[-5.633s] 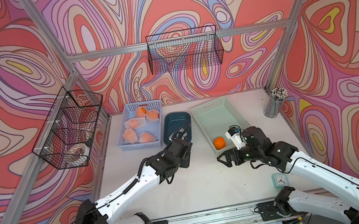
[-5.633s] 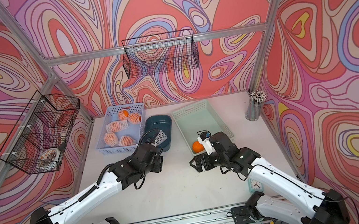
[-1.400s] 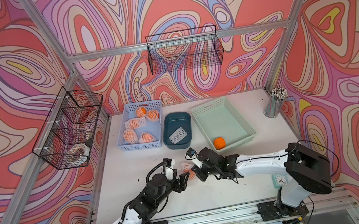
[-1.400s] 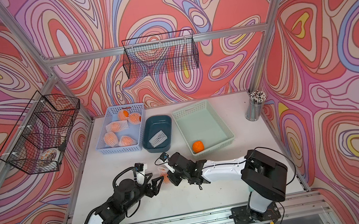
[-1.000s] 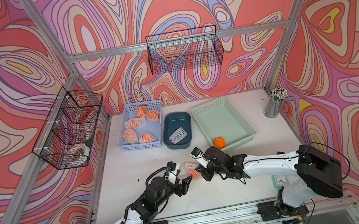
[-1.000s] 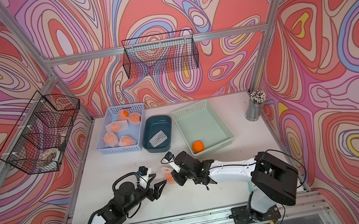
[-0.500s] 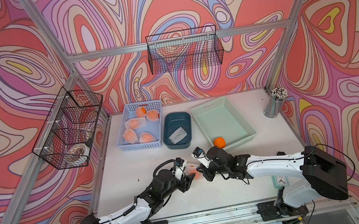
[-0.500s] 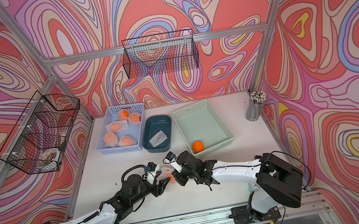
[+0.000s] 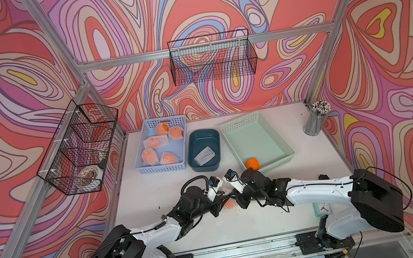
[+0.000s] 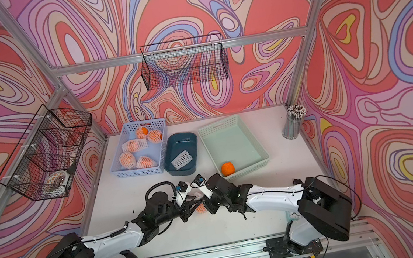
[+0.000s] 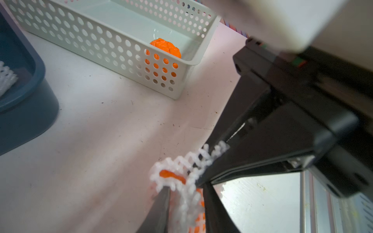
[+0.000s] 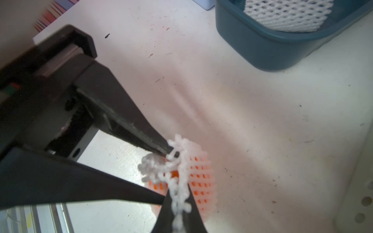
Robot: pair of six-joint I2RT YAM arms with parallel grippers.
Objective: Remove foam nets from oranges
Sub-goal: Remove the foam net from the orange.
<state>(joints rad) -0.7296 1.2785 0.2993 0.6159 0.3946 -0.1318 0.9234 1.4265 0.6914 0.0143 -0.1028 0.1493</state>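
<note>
Foam net (image 12: 181, 161), a white diamond-holed mesh sleeve, was not yet off the small round orange (image 12: 199, 181) being worked in the front half of the tabletop (image 9: 154, 195), midway along it. Right gripper (image 12: 177, 193) pinched a bunched strand of the mesh. The left gripper (image 11: 184, 189) was closing at the loose upper edge of the mesh. One stripping looked finished: a bare orange (image 9: 251, 163) lay in the pale green perforated tray (image 9: 279, 162), and an empty net (image 9: 205, 155) in the dark blue tub (image 9: 203, 140). Five netted oranges (image 9: 148, 156) lay in the lavender slotted basket (image 9: 160, 168) near the back left corner, so most of the job remained.
</note>
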